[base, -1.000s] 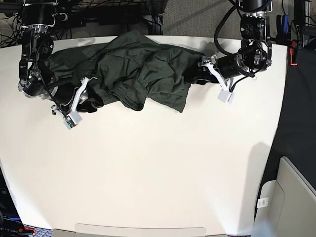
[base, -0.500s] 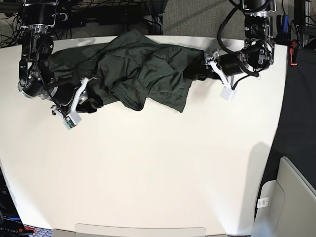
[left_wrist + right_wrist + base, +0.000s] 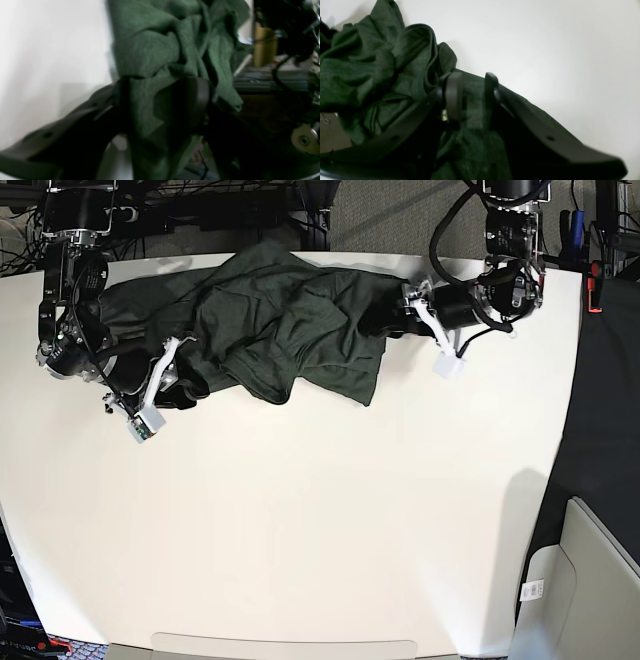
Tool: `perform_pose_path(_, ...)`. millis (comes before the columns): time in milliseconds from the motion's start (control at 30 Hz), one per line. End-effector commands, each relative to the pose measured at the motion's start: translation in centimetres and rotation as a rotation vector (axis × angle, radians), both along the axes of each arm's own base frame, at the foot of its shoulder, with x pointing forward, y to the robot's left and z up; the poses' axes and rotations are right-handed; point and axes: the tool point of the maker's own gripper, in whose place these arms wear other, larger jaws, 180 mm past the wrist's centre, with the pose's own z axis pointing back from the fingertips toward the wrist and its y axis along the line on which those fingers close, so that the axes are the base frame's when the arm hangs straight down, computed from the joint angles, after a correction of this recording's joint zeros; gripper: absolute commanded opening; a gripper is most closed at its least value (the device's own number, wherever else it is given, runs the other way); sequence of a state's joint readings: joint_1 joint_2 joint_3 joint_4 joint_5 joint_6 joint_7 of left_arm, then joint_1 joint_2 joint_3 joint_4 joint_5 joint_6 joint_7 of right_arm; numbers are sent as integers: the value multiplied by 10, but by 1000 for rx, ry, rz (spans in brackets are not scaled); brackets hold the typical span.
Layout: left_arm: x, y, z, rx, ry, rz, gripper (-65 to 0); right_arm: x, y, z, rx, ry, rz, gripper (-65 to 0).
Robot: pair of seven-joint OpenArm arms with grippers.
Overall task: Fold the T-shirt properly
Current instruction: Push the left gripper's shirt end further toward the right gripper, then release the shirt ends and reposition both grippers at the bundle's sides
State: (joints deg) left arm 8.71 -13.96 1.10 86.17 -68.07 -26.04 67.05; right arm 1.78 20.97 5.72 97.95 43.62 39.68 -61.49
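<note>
Since the earlier frame, only the left end effector (image 3: 398,317), upper right, has slid leftward; the right end effector (image 3: 190,385) sits unmoved at left. The right clamps, and the left is still closing on, cloth of the T-shirt (image 3: 285,330), bunched across the surface (image 3: 330,520) top. Spreading seems underway; next, pull the grips apart.

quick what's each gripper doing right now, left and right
Left gripper: about half open, closing on a bunched fold of the dark olive-green knit T-shirt.
Right gripper: closed on a band of the same T-shirt.
</note>
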Motion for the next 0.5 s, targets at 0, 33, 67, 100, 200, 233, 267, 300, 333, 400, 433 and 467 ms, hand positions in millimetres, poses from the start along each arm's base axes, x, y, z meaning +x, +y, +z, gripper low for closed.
perform_pose_path(0, 9, 1, 8, -14, -30, 9, -410, 8, -1, 15, 14, -52, 6, -512)
perform_pose_path(33, 14, 0, 11, -18, -48, 18, -439, 8, -1, 15, 12, -52, 6, -512)
perform_pose_path(67, 17, 1, 13, -19, -59, 26, -468, 8, -1, 15, 12, -52, 6, -512)
perform_pose_path(100, 20, 1, 15, -22, -68, 35, -501, 8, -1, 15, 13, -50, 6, -512)
perform_pose_path(200, 26, 7, 15, -21, -79, 62, -617, 7, -2, 15, 11, -50, 7, -512)
perform_pose_path(233, 33, 8, 20, -23, -100, 71, -647, 7, -2, 15, 11, -50, 7, -512)
perform_pose_path(267, 40, 9, 24, -24, -120, 84, -650, 6, -2, 14, 9, -48, 7, -511)
perform_pose_path(300, 45, 12, 27, -23, -135, 97, -650, 6, -4, 14, 3, -47, 7, -509)
perform_pose_path(333, 51, 20, 30, -17, -152, 123, -649, 4, -8, 13, -9, -42, 8, -509)
perform_pose_path(400, 62, 37, 36, -16, -182, 190, -649, 3, -12, 11, -23, -36, 8, -508)
perform_pose_path(433, 66, 47, 39, -14, -195, 225, -649, 2, -12, 11, -23, -35, 8, -508)
perform_pose_path(467, 70, 58, 42, -8, -206, 259, -649, 2, -13, 11, -24, -35, 8, -508)
